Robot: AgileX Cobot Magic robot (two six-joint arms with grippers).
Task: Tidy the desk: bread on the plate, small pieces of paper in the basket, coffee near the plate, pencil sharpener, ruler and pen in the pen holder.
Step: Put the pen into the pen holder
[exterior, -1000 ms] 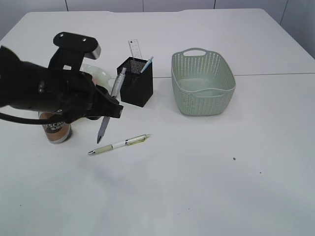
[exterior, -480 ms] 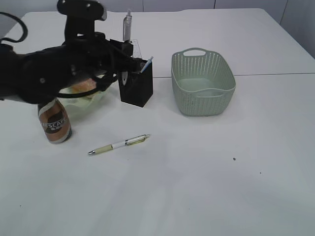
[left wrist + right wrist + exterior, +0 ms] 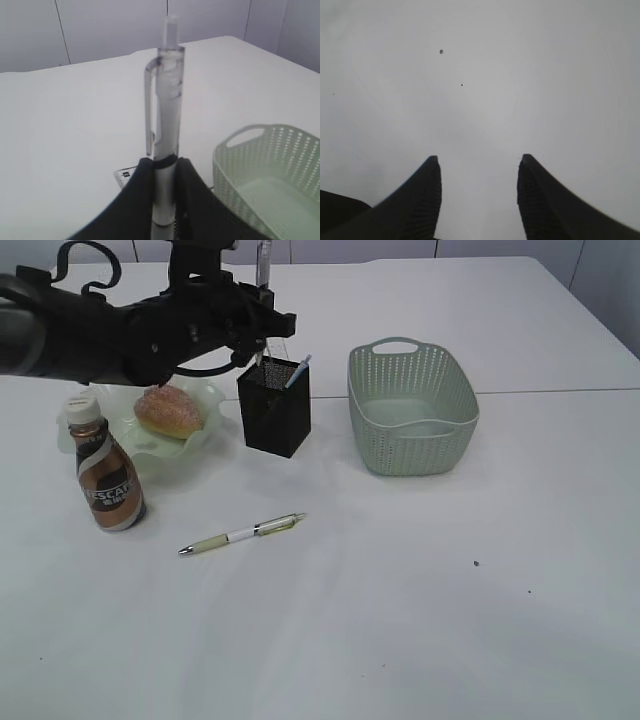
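One pen (image 3: 165, 125) has come up off the desk (image 3: 400, 620); your left gripper (image 3: 262, 335) clamps it upright, seemingly above the pen holder (image 3: 275, 405). Another pen (image 3: 240, 534) waits.

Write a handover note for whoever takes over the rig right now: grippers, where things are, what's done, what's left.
Left gripper: shut on a clear pen, held upright above the pen holder.
Right gripper: open, empty, over bare desk.
Done: bread on the plate; coffee beside the plate; ruler and a blue pen in the holder.
Left: drop the held pen in; pick up the green-grip pen lying on the desk.
Basket: looks empty; no paper or sharpener seen.
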